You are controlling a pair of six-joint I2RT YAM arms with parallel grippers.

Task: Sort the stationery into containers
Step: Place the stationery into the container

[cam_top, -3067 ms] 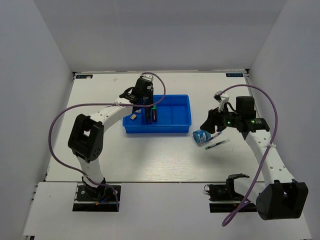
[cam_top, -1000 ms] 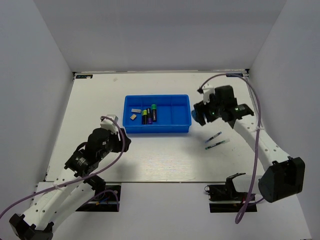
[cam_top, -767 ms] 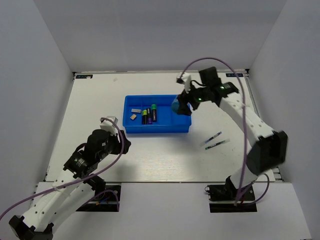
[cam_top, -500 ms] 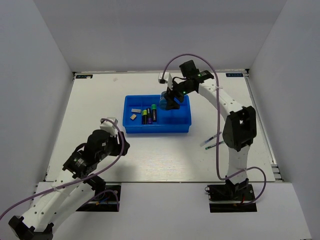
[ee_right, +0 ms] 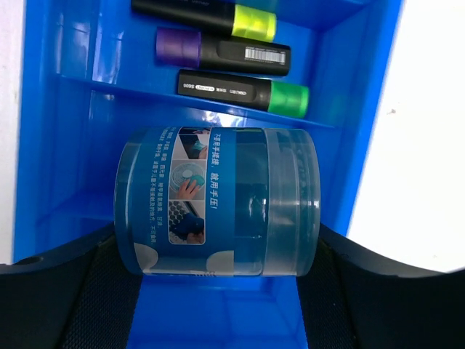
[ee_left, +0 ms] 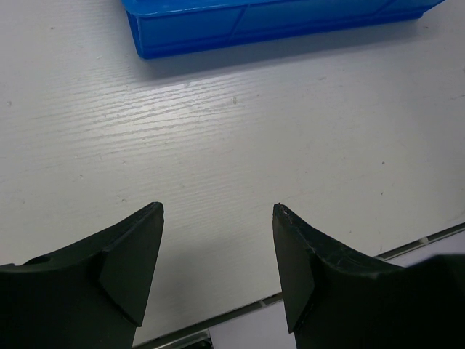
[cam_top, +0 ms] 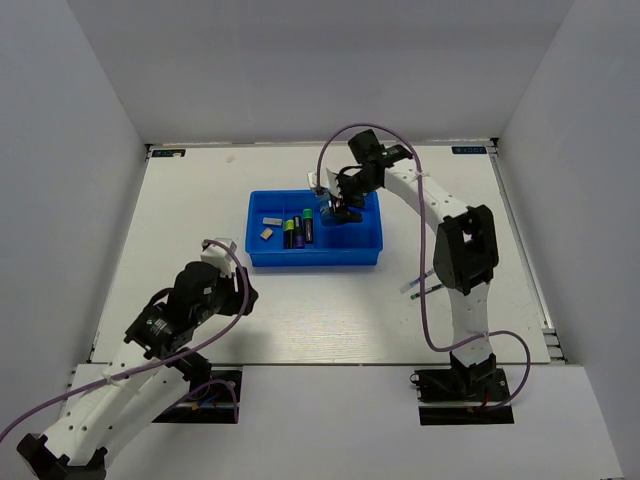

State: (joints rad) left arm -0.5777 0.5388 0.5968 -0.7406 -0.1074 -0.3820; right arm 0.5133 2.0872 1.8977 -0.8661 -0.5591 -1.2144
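The bright blue tray (cam_top: 360, 246) holds one pale grey eraser, one tan eraser and three black markers (cam_top: 301, 229). My right gripper (cam_top: 337, 208) hangs over the tray's right half, shut on the round blue-white jar (ee_right: 218, 200), which lies crosswise between both fingers. Below it in the right wrist view are the tray floor (ee_right: 73, 145) and the yellow (ee_right: 203, 16), purple (ee_right: 221, 51) and green (ee_right: 243, 91) markers. Two thin pens (cam_top: 422, 288) lie on the table right of the tray. My left gripper (ee_left: 218, 207) is open and empty, low over bare table in front of the tray (ee_left: 218, 33).
The left arm (cam_top: 185, 310) is folded back near the table's front left. The right arm reaches across the tray's right end, its purple cable (cam_top: 330, 160) looping above. White walls stand on three sides.
The right gripper has carried the jar left, from the table right of the tray to over the tray's right half. The left arm has moved back from over the tray's left end to the table's front left.
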